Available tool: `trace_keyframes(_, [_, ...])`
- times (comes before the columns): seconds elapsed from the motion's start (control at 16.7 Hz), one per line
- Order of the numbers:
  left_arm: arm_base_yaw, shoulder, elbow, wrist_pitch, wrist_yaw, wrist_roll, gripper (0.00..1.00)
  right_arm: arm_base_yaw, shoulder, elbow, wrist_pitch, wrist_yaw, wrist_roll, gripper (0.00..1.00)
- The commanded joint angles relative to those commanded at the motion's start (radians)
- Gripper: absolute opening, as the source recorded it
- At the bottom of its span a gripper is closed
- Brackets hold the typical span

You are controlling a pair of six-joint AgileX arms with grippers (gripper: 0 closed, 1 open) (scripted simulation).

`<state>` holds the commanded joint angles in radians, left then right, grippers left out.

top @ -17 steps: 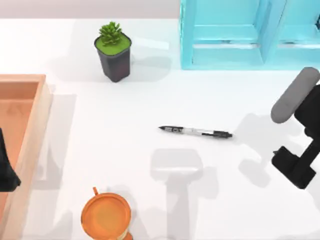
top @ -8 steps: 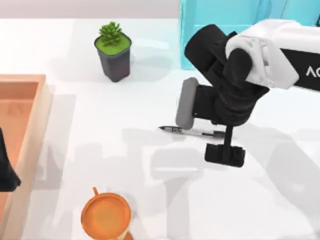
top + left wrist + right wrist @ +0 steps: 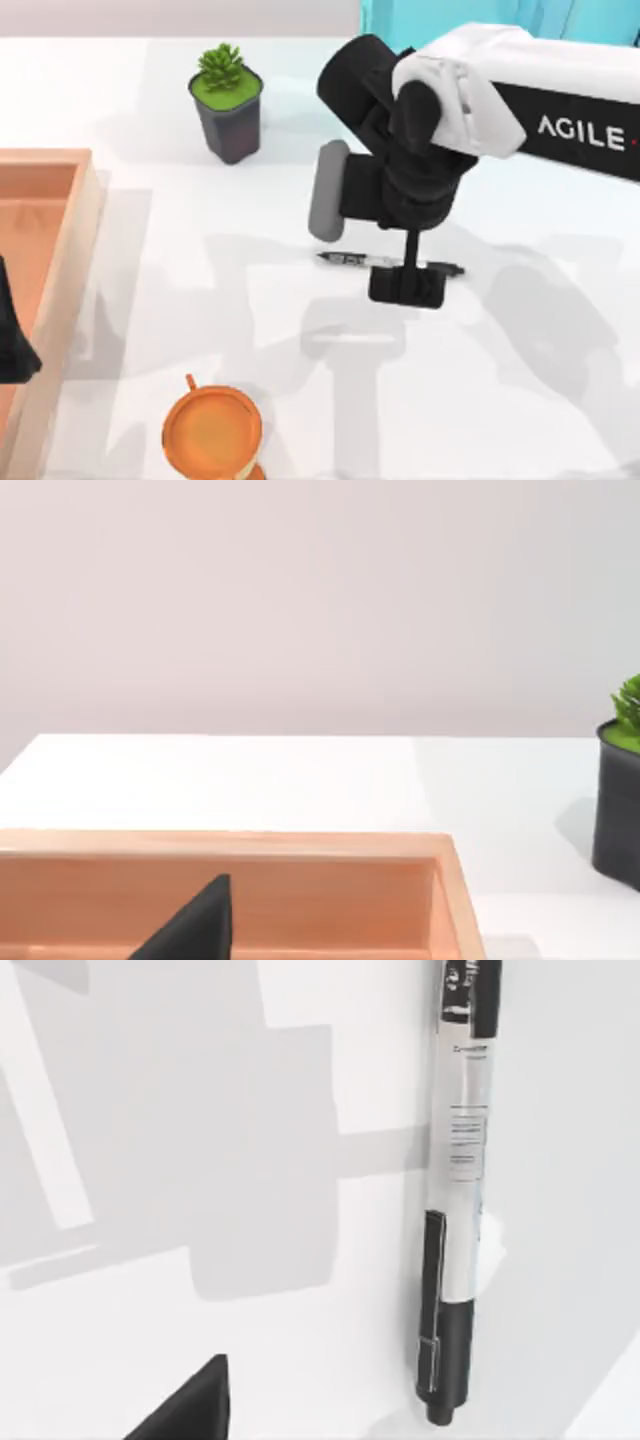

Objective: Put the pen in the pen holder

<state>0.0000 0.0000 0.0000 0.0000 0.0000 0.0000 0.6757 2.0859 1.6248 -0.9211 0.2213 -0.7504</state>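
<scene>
A: At mid-table you have the pen [image 3: 352, 260] lying flat, its pointed black front toward the table's left and its clip end [image 3: 450, 268] toward the right. The right gripper [image 3: 406, 285] hangs over the barrel, roughly above its middle.

B: Is it holding anything?

A: I'd say not. In the right wrist view the pen [image 3: 458, 1210] lies bare on the table with nothing clamped on it. Whether the fingers stand apart or together, you cannot tell from here.

B: So which step is this?

A: The approach, by my judgement. The grasp is not yet made.

B: What does the next move call for?

A: Line the fingers up across the barrel, not along it, then come straight down and close on the clear middle. It is slim and round, so an off-centre pinch may roll it away.

B: And the other arm?

A: Your left gripper [image 3: 14, 345] sits parked over the wooden tray [image 3: 70, 260] at the table's left edge.

B: Where would the pen go?

A: Likely the orange cup [image 3: 212, 430] near the front edge, though that is a guess.
</scene>
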Motion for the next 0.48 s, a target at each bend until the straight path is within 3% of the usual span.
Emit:
trace_keyframes(0.24, [0.0, 0.0, 0.0, 0.0, 0.0, 0.0, 1.0, -0.007, 0.01, -0.009, 0.018, -0.001, -0.004, 1.0])
trace_keyframes(0.48, [0.0, 0.0, 0.0, 0.0, 0.0, 0.0, 1.0, -0.029, 0.109, -0.044, 0.168, -0.004, -0.026, 1.0])
